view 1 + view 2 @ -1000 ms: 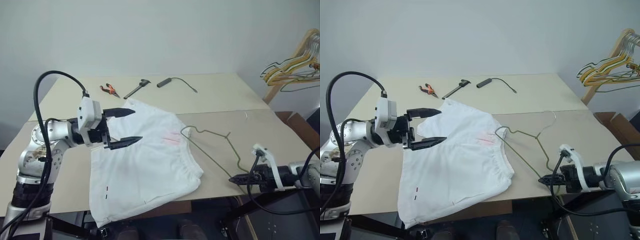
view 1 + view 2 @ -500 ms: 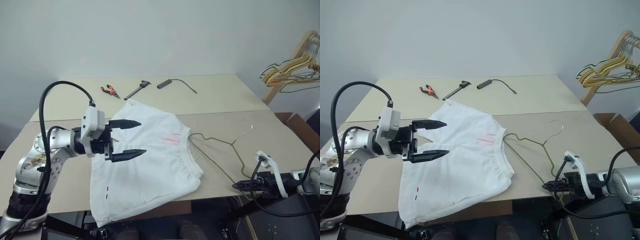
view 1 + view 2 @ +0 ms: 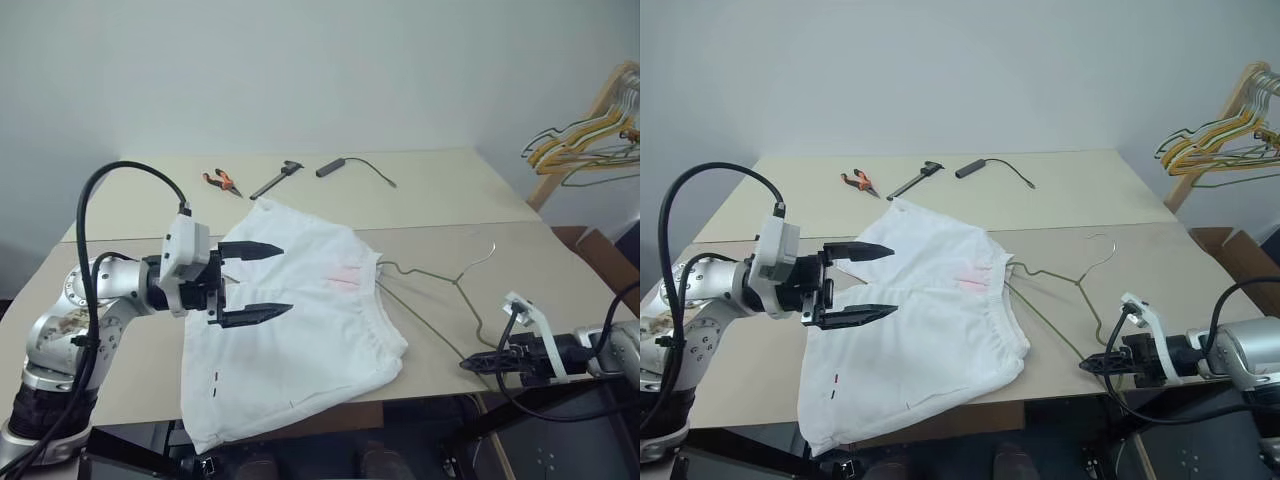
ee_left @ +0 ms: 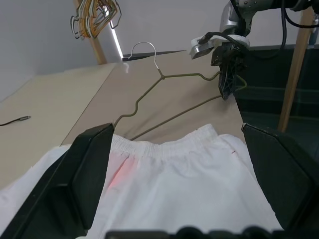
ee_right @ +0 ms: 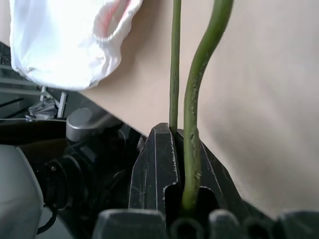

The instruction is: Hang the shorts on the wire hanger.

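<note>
- Holding the wire hanger (image 3: 440,290) by its near corner, my right gripper (image 3: 1092,364) is pinched tight on the wire at the table's front edge; in the right wrist view the wire runs straight up out of my closed fingers (image 5: 164,164)
- The hanger is tilted, its near corner held up off the table (image 3: 540,250), hook end pointing away from me, its far corner at or just under the waistband of the shorts (image 3: 290,330)
- My left gripper (image 3: 255,280) hovers spread wide over the upper part of the shorts, gripping nothing
- The shorts lie spread on the table, waistband toward the hanger, one leg hem drooping over the front edge
- I judge the shorts light, limp and thin: they will sag and slide off a single pinch, so I would take the gathered elastic waistband, the firmest part
- The hanger looks light, springy and smooth; held at one corner it will likely swing, and fabric may slip along the wire
- Beyond the shorts lie orange-handled pliers (image 3: 221,180), a grey tool (image 3: 275,177) and a dark probe with a cord (image 3: 350,166), well apart from my work
- A bunch of yellow and wooden hangers (image 3: 590,135) hangs off to the right, clear of both arms
- Nothing stands between my left gripper and the waistband
</note>
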